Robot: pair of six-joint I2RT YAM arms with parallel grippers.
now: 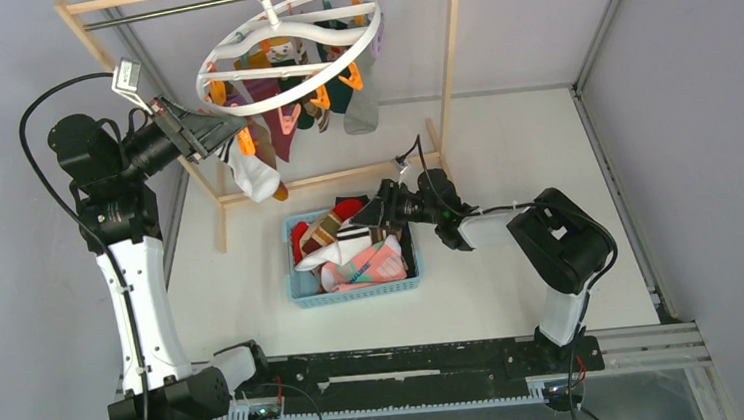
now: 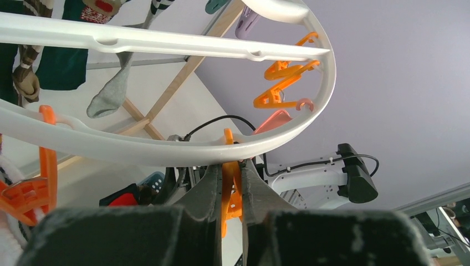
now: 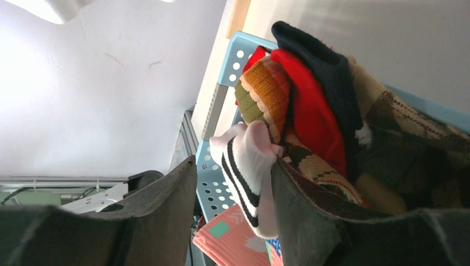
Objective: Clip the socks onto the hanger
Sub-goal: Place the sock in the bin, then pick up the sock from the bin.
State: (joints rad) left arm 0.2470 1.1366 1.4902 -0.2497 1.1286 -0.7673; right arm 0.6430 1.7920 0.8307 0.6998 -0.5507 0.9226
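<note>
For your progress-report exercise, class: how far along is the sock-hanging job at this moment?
Done: several socks hang clipped under the hanger. In hand: the left gripper is shut on an orange clip at the rim, while the right gripper, open, straddles a white black-banded sock at the blue basket. Left: gripping that sock, clipping it, then the other socks lying there.

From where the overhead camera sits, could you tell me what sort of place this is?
Probably a robot test cell staged as a laundry-drying corner: grey walls around a white table, a round white plastic hanger ring hanging in a light wooden rack frame, and a blue plastic basket of mixed socks.
</note>
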